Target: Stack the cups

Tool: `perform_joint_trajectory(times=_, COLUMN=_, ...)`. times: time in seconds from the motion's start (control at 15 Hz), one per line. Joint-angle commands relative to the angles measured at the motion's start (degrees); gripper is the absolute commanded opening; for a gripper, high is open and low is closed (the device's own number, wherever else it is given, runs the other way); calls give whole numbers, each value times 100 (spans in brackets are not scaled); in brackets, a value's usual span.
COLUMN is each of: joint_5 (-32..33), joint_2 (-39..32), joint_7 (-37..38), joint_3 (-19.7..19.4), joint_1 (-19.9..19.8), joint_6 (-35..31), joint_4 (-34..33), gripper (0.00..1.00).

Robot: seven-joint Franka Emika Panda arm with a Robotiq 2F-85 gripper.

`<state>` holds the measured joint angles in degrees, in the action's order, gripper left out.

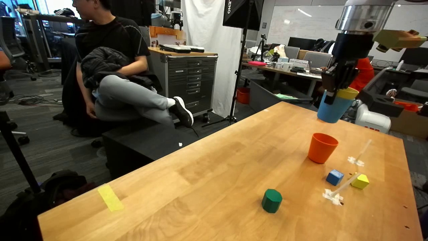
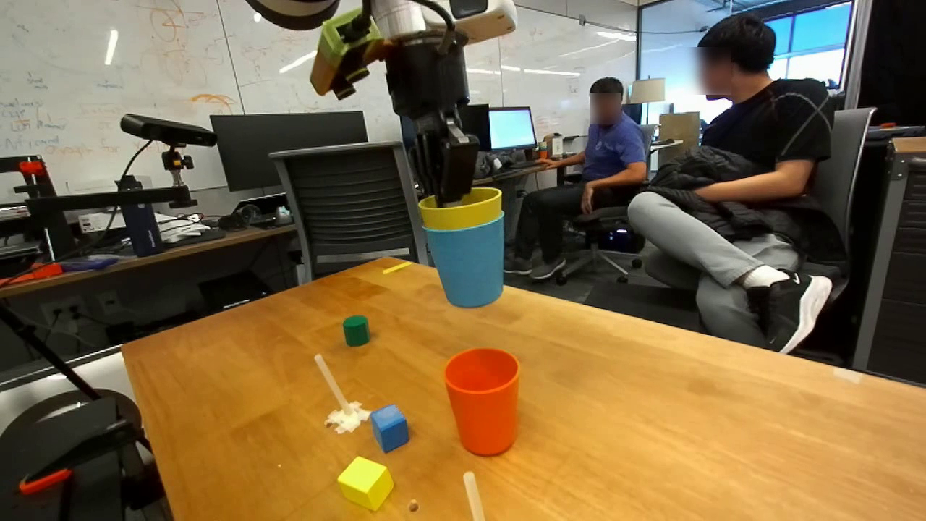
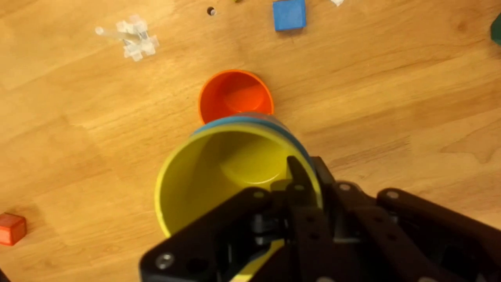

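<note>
over grained wood tabletop (image 1: pixel 217 177), gripper (image 3: pixel 306 161) clamps yellow cup (image 2: pixel 466 215) nested in tapered blue cup (image 2: pixel 466 264).

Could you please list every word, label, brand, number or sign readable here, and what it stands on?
"LENO", sideways on the black softbox; possibly incomplete.
"ABB", red, on the white robot arm, partly hidden.
Too small or blurred to read: writing on the whiteboard, marking on the dark bottle, labels on the drawer cabinet.
</note>
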<state>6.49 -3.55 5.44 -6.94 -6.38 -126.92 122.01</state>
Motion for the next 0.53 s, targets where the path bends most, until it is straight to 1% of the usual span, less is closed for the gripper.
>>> perform_joint_trajectory(times=0.0, joint_5=-1, joint_2=132, joint_7=-97, joint_3=-96, joint_1=-121, joint_6=71, joint_4=101, gripper=2)
perform_joint_trajectory(times=0.47, joint_5=-316, joint_2=-116, joint_7=-622, joint_3=-107, joint_1=-235, joint_6=-170, joint_4=176, gripper=2)
